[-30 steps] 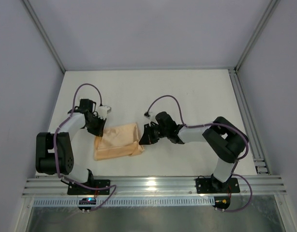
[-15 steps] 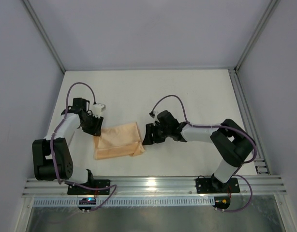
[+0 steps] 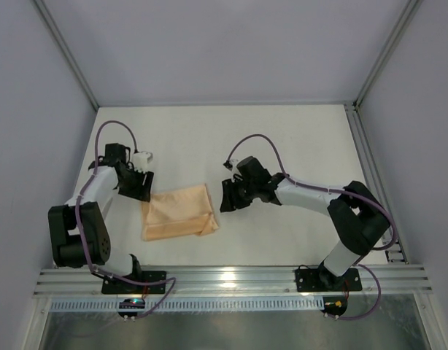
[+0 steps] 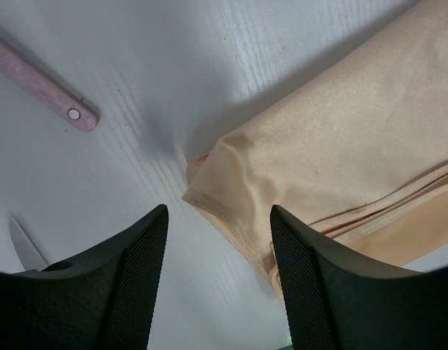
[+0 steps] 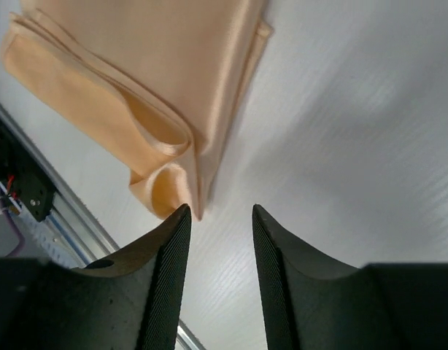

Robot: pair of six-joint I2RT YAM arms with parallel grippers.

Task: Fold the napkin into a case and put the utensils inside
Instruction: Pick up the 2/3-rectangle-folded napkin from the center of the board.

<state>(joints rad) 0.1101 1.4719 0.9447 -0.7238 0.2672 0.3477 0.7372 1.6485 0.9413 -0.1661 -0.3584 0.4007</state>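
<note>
The peach-orange napkin (image 3: 177,211) lies folded into a rectangle on the white table, between the two arms. My left gripper (image 3: 141,187) hovers just off its upper left corner, open and empty. In the left wrist view the napkin (image 4: 341,153) has its corner near the left gripper (image 4: 218,211), touching neither finger. Up left lies a utensil's pale pink handle (image 4: 43,84), and a thin metal tip (image 4: 23,246) shows low left. My right gripper (image 3: 227,197) stands open just right of the napkin. In the right wrist view the napkin's layered edge (image 5: 158,95) lies just beyond the right gripper (image 5: 220,209).
An aluminium rail (image 3: 224,280) runs along the near table edge, and another rail (image 3: 370,175) runs down the right side. The rail and some wiring (image 5: 23,200) show at the lower left of the right wrist view. Grey walls enclose the table.
Both grippers have opened and let go of the napkin. The left one drew back up and to the left, the right one slightly up and away; the napkin stays folded in place.
</note>
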